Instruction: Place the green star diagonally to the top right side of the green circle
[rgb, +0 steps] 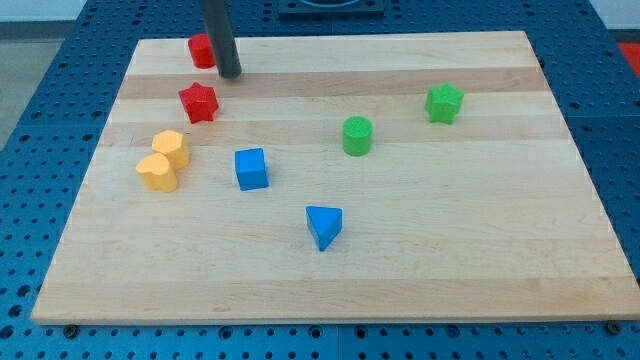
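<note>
The green star (444, 102) lies at the view's upper right of the wooden board. The green circle (357, 135), a short cylinder, stands to its lower left, about two blocks' widths apart. My tip (230, 73) rests on the board at the view's top left, far from both green blocks. It is just right of a red block (201, 50) and just above a red star (198, 101).
Two yellow blocks (163, 160) sit together at the view's left. A blue cube (251, 168) lies left of centre and a blue triangle (323, 226) below centre. The wooden board (480, 250) lies on a blue perforated table.
</note>
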